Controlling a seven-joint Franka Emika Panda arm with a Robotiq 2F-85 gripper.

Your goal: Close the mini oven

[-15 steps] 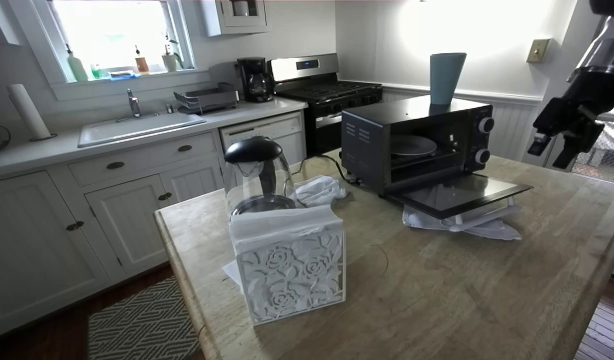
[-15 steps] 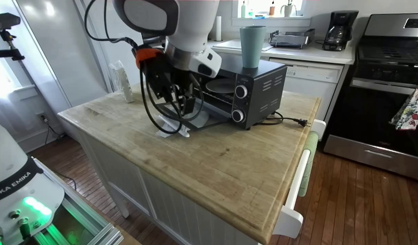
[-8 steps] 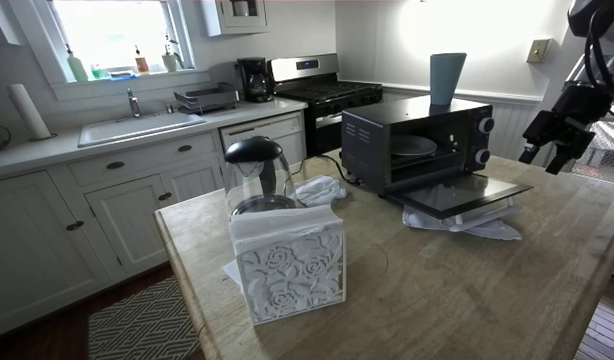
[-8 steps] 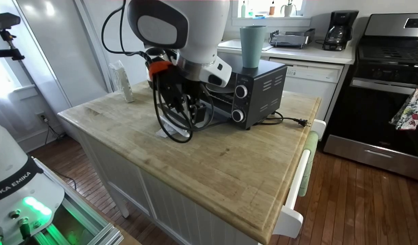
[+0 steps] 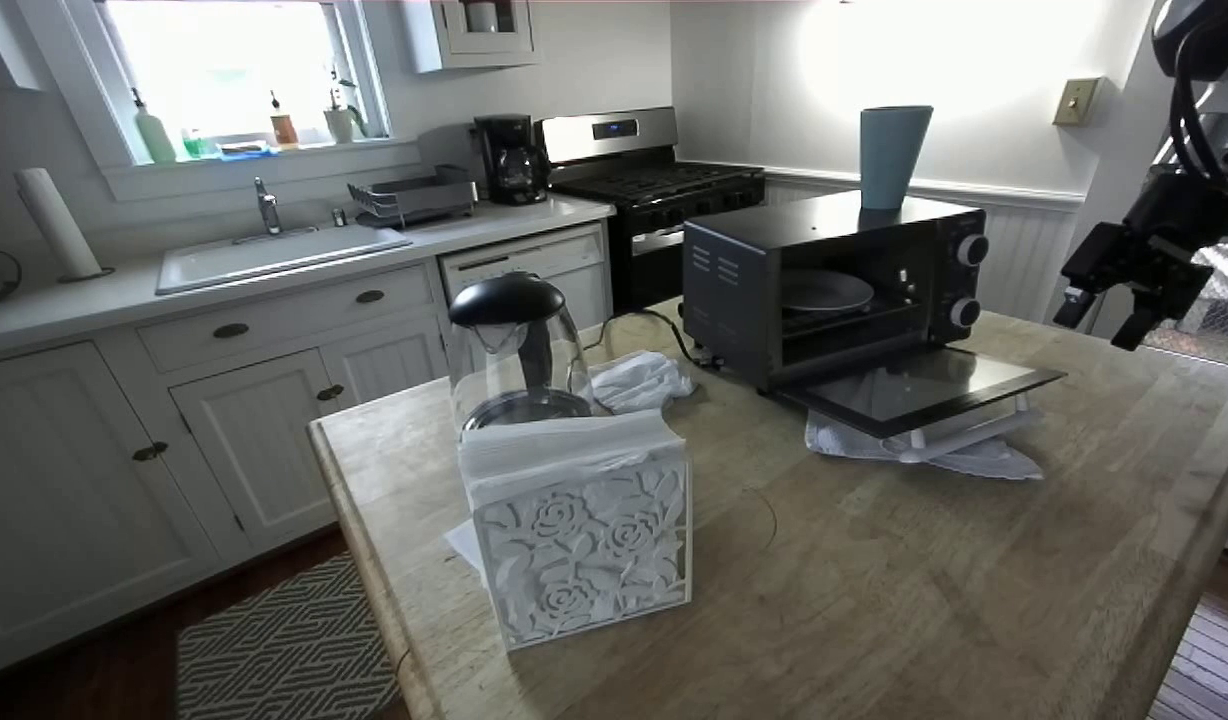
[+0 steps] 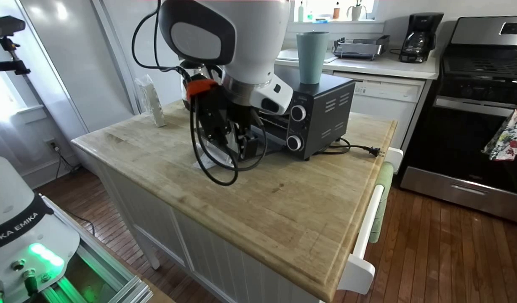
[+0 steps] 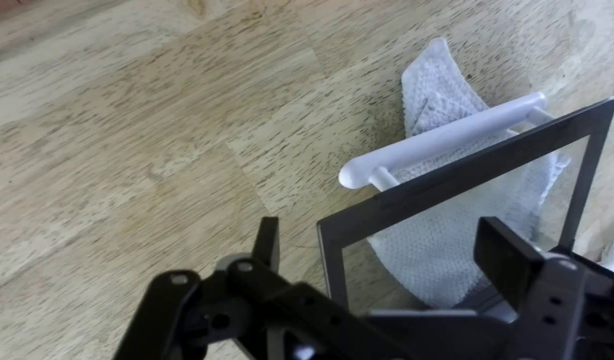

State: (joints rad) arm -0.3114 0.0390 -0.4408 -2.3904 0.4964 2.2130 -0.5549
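The black mini oven (image 5: 729, 300) stands on the wooden island, also in an exterior view (image 6: 330, 113). Its glass door (image 5: 924, 390) hangs down open, roughly flat. The door frame (image 7: 467, 173) crosses the wrist view. The white bar handle (image 7: 442, 139) points toward the tabletop, just above a white cloth (image 7: 427, 85); it also shows in an exterior view (image 5: 974, 437). A grey plate (image 5: 824, 290) lies inside. My gripper (image 5: 1102, 322) is open and empty, past the door's control-knob side and higher than the door. In the wrist view my fingers (image 7: 379, 225) straddle the door's near corner without visible contact.
A blue-green cup (image 5: 894, 160) stands on the oven top. A glass kettle (image 5: 504, 298), a white napkin holder (image 5: 584, 550) and a crumpled white cloth (image 5: 639, 380) stand or lie on the island. The oven's power cord (image 6: 347, 147) lies beside it. My arm's cables loop low near the tabletop.
In an exterior view the arm has moved right and slightly down, toward the oven's knob side. In another the gripper shifted slightly left, then back right. Door and oven have not moved.
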